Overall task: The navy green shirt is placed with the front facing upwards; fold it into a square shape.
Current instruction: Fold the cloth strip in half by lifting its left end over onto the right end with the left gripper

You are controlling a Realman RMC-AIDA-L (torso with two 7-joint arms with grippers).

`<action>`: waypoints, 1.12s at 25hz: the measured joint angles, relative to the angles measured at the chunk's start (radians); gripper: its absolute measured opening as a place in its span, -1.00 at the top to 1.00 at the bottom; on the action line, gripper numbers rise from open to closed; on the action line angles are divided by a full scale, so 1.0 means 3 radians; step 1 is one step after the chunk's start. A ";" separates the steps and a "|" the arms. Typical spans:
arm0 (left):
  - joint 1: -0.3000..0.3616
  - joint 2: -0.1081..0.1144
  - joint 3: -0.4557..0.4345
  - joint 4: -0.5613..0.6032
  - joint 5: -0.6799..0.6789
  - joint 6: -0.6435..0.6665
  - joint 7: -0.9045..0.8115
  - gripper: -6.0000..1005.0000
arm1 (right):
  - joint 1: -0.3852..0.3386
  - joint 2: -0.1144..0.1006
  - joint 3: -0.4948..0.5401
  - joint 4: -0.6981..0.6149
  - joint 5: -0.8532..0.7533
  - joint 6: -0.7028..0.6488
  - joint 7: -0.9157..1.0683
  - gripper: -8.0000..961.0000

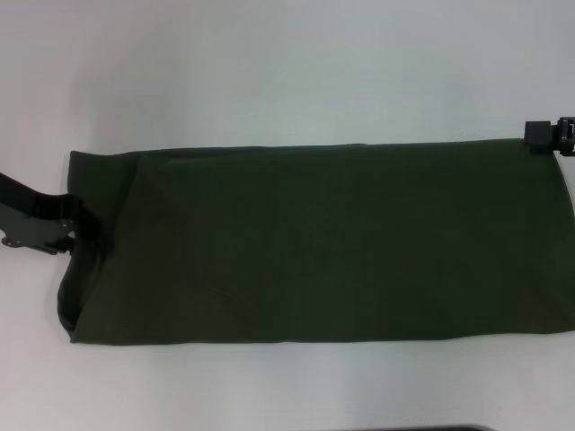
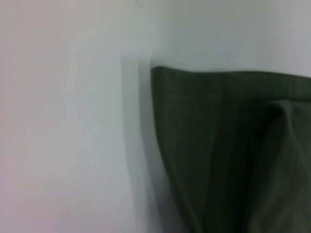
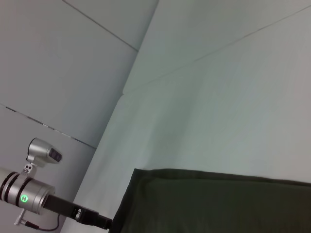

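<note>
The navy green shirt lies on the white table as a long dark olive band, running left to right, with no print showing. My left gripper is at the shirt's left end, closing on the edge, and the cloth puckers and rises toward it. The left wrist view shows that end's far corner with a raised fold beside it. My right gripper sits at the shirt's far right corner. The right wrist view looks along the shirt to the left gripper at its other end.
The white table extends beyond the shirt on the far side and along the near edge. The left arm's silver wrist with a green light shows in the right wrist view. Pale wall panels stand behind the table.
</note>
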 joint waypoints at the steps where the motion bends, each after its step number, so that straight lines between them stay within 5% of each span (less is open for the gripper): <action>1: 0.0000 0.0000 -0.0002 -0.0008 -0.0001 0.0000 0.0000 -0.06 | 0.0003 0.0000 0.0001 0.0000 0.0000 -0.0001 0.0000 -0.33; 5: -0.0005 0.0011 -0.0009 -0.0028 -0.0010 0.0009 -0.0003 0.49 | 0.0011 0.0000 0.0001 0.0000 -0.0001 -0.0002 0.0000 -0.33; 16: -0.0032 0.0044 -0.0028 -0.0036 -0.0029 0.0116 0.0043 0.91 | 0.0026 -0.0009 0.0009 -0.0003 0.0000 -0.0002 0.0000 -0.33; 28: -0.0012 0.0171 -0.0046 -0.0113 -0.0002 0.0210 0.0055 0.95 | 0.0039 -0.0011 0.0008 -0.0003 -0.0001 0.0001 0.0029 -0.33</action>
